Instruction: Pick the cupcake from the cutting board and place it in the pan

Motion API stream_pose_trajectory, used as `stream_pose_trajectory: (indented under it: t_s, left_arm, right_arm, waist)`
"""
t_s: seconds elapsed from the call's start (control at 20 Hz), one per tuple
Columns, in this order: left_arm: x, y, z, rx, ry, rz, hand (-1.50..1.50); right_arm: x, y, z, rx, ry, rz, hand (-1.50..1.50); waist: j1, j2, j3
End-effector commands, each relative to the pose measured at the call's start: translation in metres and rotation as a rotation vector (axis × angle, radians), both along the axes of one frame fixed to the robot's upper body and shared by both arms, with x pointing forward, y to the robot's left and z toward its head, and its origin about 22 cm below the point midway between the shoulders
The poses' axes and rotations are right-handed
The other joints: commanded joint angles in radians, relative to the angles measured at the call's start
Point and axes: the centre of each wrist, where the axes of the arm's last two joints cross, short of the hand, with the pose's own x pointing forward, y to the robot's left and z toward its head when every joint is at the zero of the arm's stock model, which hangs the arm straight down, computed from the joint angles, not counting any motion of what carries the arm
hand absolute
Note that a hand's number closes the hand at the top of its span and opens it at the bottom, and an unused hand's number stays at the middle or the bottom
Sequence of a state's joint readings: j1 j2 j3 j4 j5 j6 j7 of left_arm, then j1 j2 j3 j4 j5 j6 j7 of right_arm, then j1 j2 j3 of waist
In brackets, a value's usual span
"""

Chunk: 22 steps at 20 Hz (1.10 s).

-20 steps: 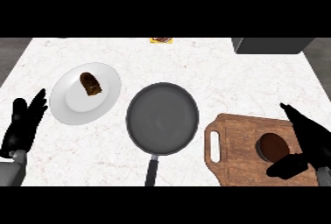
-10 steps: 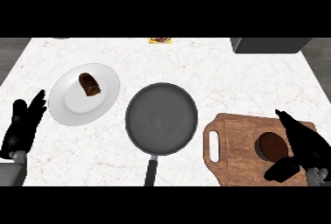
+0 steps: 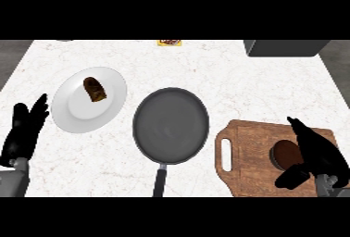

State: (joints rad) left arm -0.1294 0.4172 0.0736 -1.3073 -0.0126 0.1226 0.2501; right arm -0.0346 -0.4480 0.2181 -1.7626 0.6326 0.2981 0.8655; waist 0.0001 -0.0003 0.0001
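A brown cupcake (image 3: pixel 285 152) sits on the wooden cutting board (image 3: pixel 246 157) at the lower right. My right hand (image 3: pixel 315 152) lies over the board just right of the cupcake, fingers straight and pointing up-left, thumb hanging below it; it is open and partly covers the cupcake's right edge. The dark round pan (image 3: pixel 171 125) rests in the middle of the counter with its handle (image 3: pixel 160 181) pointing toward me. My left hand (image 3: pixel 24 131) rests open at the left edge, fingers up.
A white plate (image 3: pixel 82 113) with a piece of brown food (image 3: pixel 95 89) lies left of the pan. A dark box (image 3: pixel 285 47) stands at the far right corner. A small yellow item (image 3: pixel 169 42) sits at the far edge.
My right hand has slid left over the cutting board, closing in on the cupcake's right side. The left hand, pan and plate have stayed put.
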Motion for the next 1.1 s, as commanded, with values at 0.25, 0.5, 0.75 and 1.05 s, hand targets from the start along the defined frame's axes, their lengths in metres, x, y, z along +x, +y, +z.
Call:
stream_pose_trajectory:
  t_s: [0.25, 0.5, 0.75, 1.05]
  left_arm:
    - [0.014, -0.008, 0.000, 0.003, -0.001, -0.017, 0.00]
    - [-0.001, -0.012, 0.003, 0.011, 0.009, -0.011, 0.00]
    - [-0.009, -0.003, 0.012, -0.010, 0.002, -0.001, 0.00]
    - [-0.010, -0.002, -0.004, 0.005, -0.003, -0.010, 0.00]
  right_arm:
    - [0.017, -0.015, -0.012, -0.001, 0.050, -0.013, -1.50]
    - [0.012, -0.015, -0.035, -0.031, 0.089, -0.030, -1.50]
    - [0.009, -0.002, -0.049, -0.108, 0.025, 0.071, 1.50]
    - [0.022, -0.008, -0.048, -0.159, -0.025, 0.052, 1.50]
  waist:
    - [-0.003, 0.000, 0.000]
    - [0.000, 0.000, 0.000]
    - [0.002, -0.001, 0.000]
    - [0.002, 0.000, 0.000]
